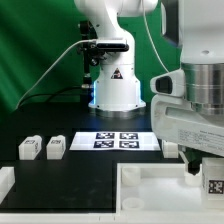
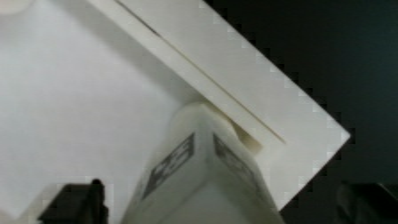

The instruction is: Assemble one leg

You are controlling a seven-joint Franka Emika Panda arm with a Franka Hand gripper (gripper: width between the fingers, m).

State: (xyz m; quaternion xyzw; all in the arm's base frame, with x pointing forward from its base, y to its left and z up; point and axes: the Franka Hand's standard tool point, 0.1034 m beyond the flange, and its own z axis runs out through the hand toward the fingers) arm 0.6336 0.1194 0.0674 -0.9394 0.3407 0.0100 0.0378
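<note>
My gripper (image 1: pixel 200 168) is at the exterior view's right, low over the large white tray-like piece (image 1: pixel 150 185). It is open around a leg (image 1: pixel 213 185), a small white block with a black-and-white tag. In the wrist view the leg (image 2: pixel 210 165) stands between my dark fingers (image 2: pixel 75 202), with its tagged faces showing. Its tip is close to a corner of the tray-like piece (image 2: pixel 89 90); whether they touch is unclear. Two more legs (image 1: pixel 30 148) (image 1: pixel 56 146) lie on the black table at the exterior view's left.
The marker board (image 1: pixel 118 140) lies flat in the middle of the table, in front of the arm's white base (image 1: pixel 117 90). Another white part (image 1: pixel 5 181) shows at the lower left edge. A green curtain hangs behind.
</note>
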